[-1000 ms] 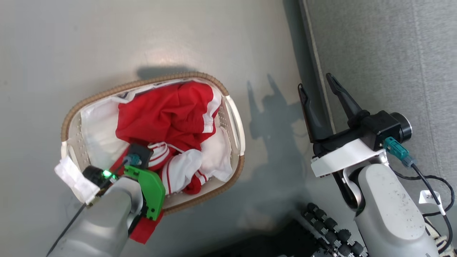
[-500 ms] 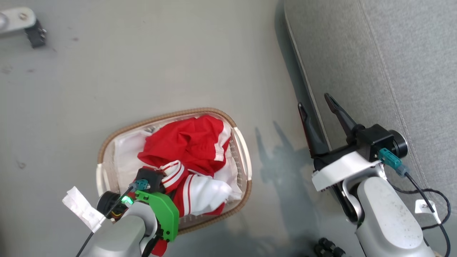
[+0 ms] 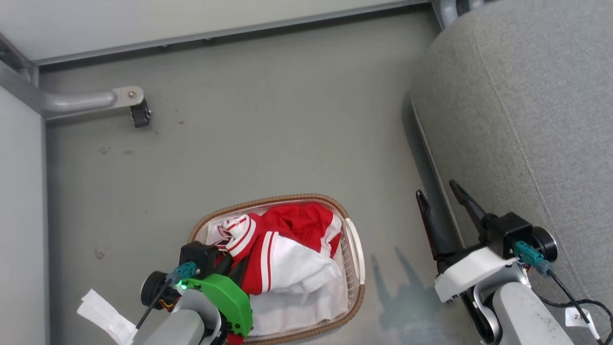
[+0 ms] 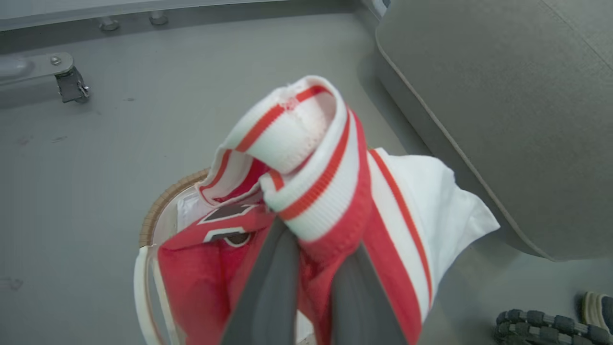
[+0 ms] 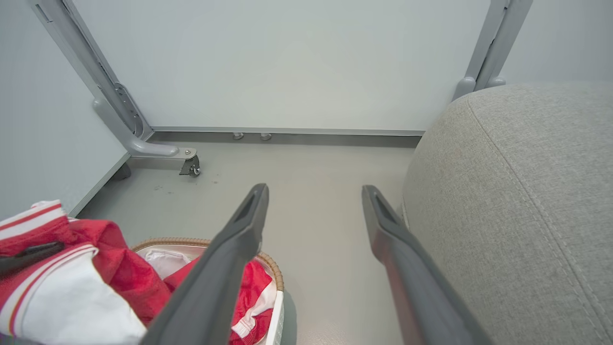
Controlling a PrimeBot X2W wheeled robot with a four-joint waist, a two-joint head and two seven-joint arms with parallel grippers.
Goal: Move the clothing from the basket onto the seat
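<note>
The clothing (image 3: 299,223), red with white panels and striped trim, is partly lifted above the basket (image 3: 268,199) on the floor. My left gripper (image 4: 313,239) is shut on its striped ribbed edge, which bunches over the fingertips. The rest of the clothing (image 4: 206,268) hangs down into the basket (image 4: 160,206). In the head view the left gripper (image 3: 230,261) sits at the basket's near left. My right gripper (image 3: 437,190) is open and holds nothing, by the edge of the grey seat (image 3: 527,120). Its fingers (image 5: 249,225) frame bare floor beside the seat (image 5: 517,191).
A grey metal frame leg with a caster (image 3: 139,112) stands at the far left, below a pale wall panel (image 3: 191,19). A white tag (image 3: 103,309) hangs by my left wrist. Dark rollers (image 4: 541,323) lie on the floor near the seat (image 4: 503,96).
The head camera has swung, so the basket sits lower in the picture and the wall shows. My left gripper has raised the striped edge of the clothing. The right gripper stays open.
</note>
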